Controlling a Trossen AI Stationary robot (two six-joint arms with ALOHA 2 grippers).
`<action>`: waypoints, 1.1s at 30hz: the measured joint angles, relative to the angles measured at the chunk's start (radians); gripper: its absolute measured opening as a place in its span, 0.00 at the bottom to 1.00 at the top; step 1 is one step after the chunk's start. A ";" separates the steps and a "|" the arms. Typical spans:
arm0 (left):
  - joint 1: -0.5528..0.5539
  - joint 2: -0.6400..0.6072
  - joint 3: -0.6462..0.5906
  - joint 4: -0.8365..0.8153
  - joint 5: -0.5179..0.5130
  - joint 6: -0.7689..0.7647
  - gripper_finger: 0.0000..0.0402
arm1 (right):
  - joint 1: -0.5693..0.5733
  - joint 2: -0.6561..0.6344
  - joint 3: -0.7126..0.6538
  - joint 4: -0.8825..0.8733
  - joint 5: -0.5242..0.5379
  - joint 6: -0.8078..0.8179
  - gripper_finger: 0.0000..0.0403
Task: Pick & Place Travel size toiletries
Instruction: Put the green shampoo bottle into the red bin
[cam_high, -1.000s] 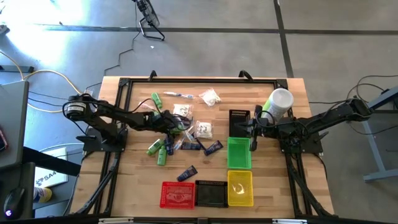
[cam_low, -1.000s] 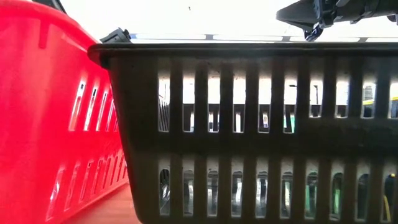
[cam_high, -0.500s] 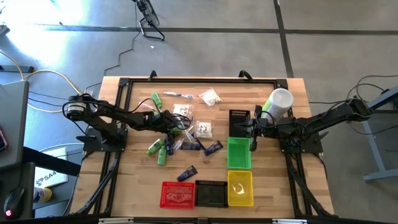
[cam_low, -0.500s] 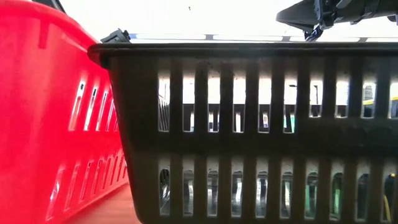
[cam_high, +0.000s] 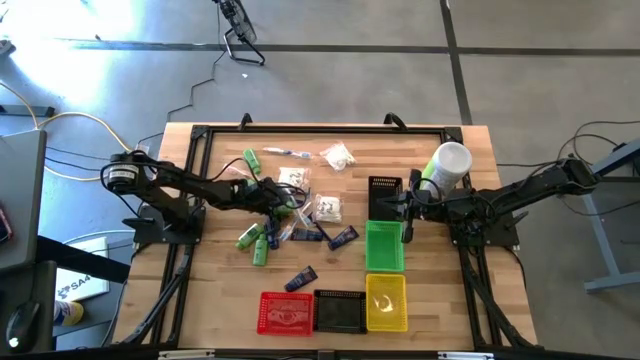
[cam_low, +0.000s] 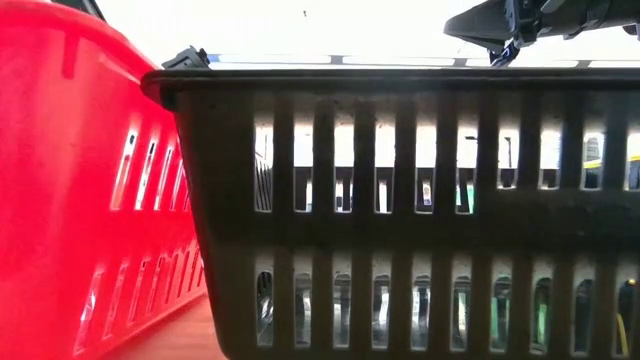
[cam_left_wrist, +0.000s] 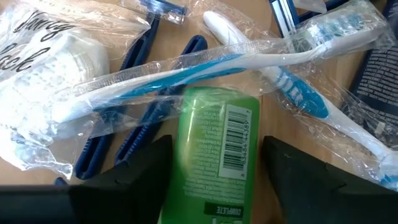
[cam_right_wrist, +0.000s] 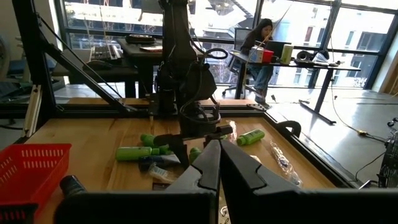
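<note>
A: What does the high view show?
B: The left gripper (cam_high: 283, 204) reaches into the toiletry pile mid-table, among green bottles (cam_high: 256, 240), navy tubes (cam_high: 343, 237) and white packets (cam_high: 328, 208). The right gripper (cam_high: 403, 212) hangs over the black basket behind the green one, next to the white cup (cam_high: 449, 163). Red (cam_high: 285, 312), black (cam_high: 340, 312) and yellow baskets (cam_high: 387, 302) line the near edge.

A: And the low view?
B: Mostly the walls of the black basket (cam_low: 400, 200) and the red basket (cam_low: 80, 180); part of an arm shows at the top.

A: The left wrist view?
B: Its fingers (cam_left_wrist: 134, 177) stand spread on both sides of a green bottle (cam_left_wrist: 214, 155), not clearly touching it. A wrapped toothbrush (cam_left_wrist: 205, 65) lies across the bottle's far end, beside blue razors (cam_left_wrist: 140, 53).

A: The right wrist?
B: Its fingertips (cam_right_wrist: 208, 165) are pressed together, holding nothing. A person sits at a desk far off.
</note>
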 joint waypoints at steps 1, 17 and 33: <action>0.000 0.000 0.000 0.001 0.001 -0.003 0.57 | 0.000 0.000 0.000 0.000 0.000 0.005 0.01; 0.000 0.000 -0.001 0.023 -0.002 0.002 0.49 | 0.000 0.000 0.000 -0.035 0.007 0.079 0.01; 0.000 0.000 -0.001 0.028 -0.023 -0.003 0.49 | 0.000 0.000 0.000 -0.039 0.006 0.077 0.01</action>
